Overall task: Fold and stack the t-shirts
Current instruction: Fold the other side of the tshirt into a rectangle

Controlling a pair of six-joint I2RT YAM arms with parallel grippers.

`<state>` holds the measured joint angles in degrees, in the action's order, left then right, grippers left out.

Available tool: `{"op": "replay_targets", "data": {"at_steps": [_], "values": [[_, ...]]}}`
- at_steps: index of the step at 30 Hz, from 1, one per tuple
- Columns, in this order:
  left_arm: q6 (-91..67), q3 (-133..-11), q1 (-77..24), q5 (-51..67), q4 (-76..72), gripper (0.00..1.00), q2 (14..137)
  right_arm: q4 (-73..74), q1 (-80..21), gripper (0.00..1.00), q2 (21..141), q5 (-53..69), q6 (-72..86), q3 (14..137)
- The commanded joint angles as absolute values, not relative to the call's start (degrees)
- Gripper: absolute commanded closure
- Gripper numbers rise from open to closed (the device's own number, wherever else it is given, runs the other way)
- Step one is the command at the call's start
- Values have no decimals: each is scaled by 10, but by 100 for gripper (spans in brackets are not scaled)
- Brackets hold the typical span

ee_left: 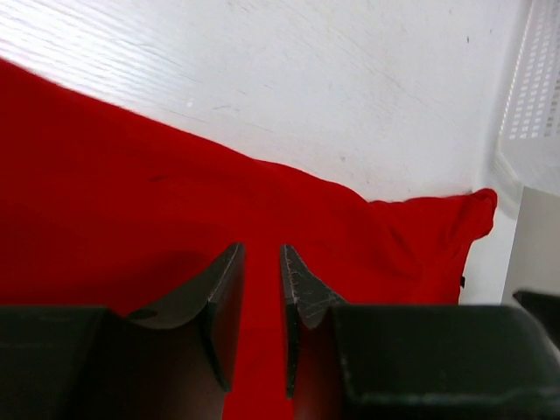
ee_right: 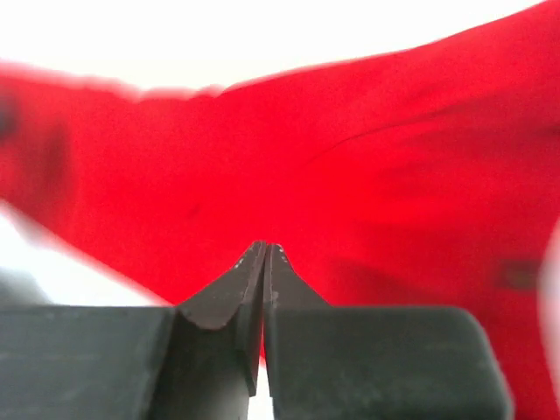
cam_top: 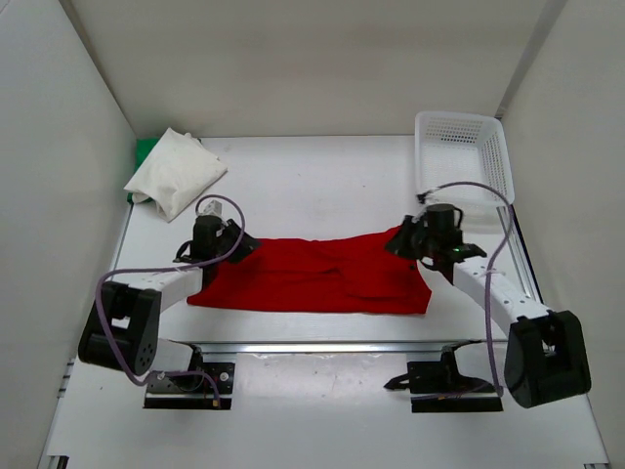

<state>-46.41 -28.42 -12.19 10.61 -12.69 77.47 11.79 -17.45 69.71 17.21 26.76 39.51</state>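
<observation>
Left gripper (ee_left: 261,249), narrow gap over one red t-shirt (cam_top: 312,278), grip uncertain; right gripper (ee_right: 265,247), shut, at same shirt. Beyond left: one white t-shirt (cam_top: 176,171), one green t-shirt (cam_top: 145,149). Beyond right: one basket (cam_top: 459,147).

left gripper (ee_left: 261,249): low, jaws narrowly apart | right gripper (ee_right: 265,247): low, jaws pressed together

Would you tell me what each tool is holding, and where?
Right tool holds nothing, over the red t-shirt at its far right corner. Left tool over its left edge; grip unclear.

Bright even light; right wrist view blurred.
</observation>
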Motion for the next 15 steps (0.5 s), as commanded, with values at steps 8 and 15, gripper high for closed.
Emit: {"op": "replay_targets", "data": {"at_steps": [8, 15], "values": [[-503, -335, -94, 133, -184, 67, 880, -167, 42, 71, 801, 186, 361, 318], [-514, -311, -41, 162, -200, 68, 901, -201, 49, 70, 890, 228, 368, 364]]}}
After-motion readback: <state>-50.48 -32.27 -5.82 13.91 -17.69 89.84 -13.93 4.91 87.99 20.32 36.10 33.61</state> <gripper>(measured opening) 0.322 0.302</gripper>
